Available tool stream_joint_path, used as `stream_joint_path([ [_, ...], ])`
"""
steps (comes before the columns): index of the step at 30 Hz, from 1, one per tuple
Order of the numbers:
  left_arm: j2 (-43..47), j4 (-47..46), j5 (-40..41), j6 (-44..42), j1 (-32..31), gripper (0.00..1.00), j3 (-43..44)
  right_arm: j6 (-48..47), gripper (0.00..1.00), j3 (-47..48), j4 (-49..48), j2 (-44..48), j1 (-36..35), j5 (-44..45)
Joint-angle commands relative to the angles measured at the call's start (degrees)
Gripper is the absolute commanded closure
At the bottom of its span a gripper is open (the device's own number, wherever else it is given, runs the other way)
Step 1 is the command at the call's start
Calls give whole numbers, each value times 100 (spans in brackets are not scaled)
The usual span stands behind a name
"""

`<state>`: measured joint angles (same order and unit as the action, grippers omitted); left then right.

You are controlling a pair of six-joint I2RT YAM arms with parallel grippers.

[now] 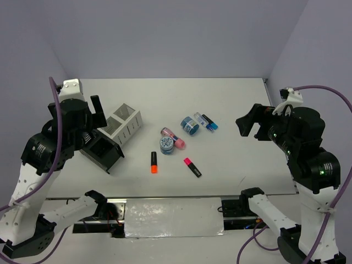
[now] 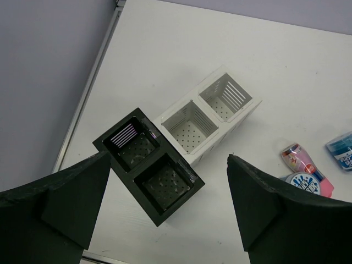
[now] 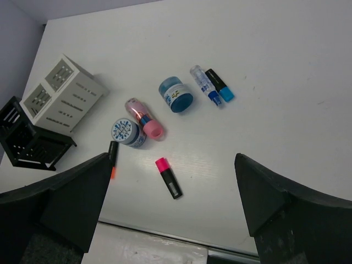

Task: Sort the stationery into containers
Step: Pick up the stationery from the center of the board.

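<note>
Blocky black jaws on the left gripper (image 2: pixel 168 181) and right gripper (image 3: pixel 171 165) gape empty, a perforated black organizer (image 2: pixel 148 176) touches a slotted white organizer (image 2: pixel 209 115), and stubby highlighters (image 1: pixel 154 163) (image 1: pixel 192 166), round patterned jars and a pink tube (image 3: pixel 144 118) lie scattered nearby.

In the overhead view, two organizers stand left of centre on the bench (image 1: pixel 236 99), side against side. The upper organizer (image 1: pixel 125 125) sits up and right of the lower organizer (image 1: pixel 103 149). At mid-frame a tube (image 1: pixel 174 138) lies against the first jar, which is just below and left of it. Up and right of these, apart, sits the second jar. A small bottle (image 1: pixel 201 120) and a marker (image 1: pixel 209 122) lie side by side at its right. Lower in the frame, the left highlighter (image 1: pixel 154 162) lies below the first jar. The right highlighter (image 1: pixel 192 167) lies apart to its right.
</note>
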<state>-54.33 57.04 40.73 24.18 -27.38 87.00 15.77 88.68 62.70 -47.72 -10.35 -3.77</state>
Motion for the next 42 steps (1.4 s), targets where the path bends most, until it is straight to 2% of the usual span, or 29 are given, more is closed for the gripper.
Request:
stream_joint_path([
  [1,98,-52,-118,60,31,1,-8,84,0,272,-38,-61,-20,-10],
  [5,150,-166,-626,-1,31,1,-16,102,0,421,-21,-141,-37,-36],
  [7,273,-350,-1258,-28,31,1,-87,111,0,387,-56,-158,-46,-97],
  [12,581,-1402,-2366,130,31,1,-727,128,0,123,-249,-71,-46,-650],
  [13,503,-1580,-2847,139,31,1,-842,137,0,62,-284,-62,-46,-703],
  [16,-146,-1924,-3377,306,-74,1,-1150,277,0,-166,-267,-88,-46,-695],
  [21,-1525,-2388,-3256,499,-820,1,-1501,374,0,-238,-363,-79,-46,-950],
  [23,-1878,-2469,-2975,570,-1023,1,-1563,348,0,-220,-363,-70,-46,-976],
  [28,-2959,-2916,-2746,675,-1516,1,-1485,295,0,-316,-355,-35,-37,-1152],
  [32,-3776,-2856,-2421,667,-1692,1,-1247,295,0,-396,-320,9,-46,-1292],
  [42,-4490,-2794,-2087,491,-1771,1,-1124,286,0,-616,-328,158,-81,-1530],
])
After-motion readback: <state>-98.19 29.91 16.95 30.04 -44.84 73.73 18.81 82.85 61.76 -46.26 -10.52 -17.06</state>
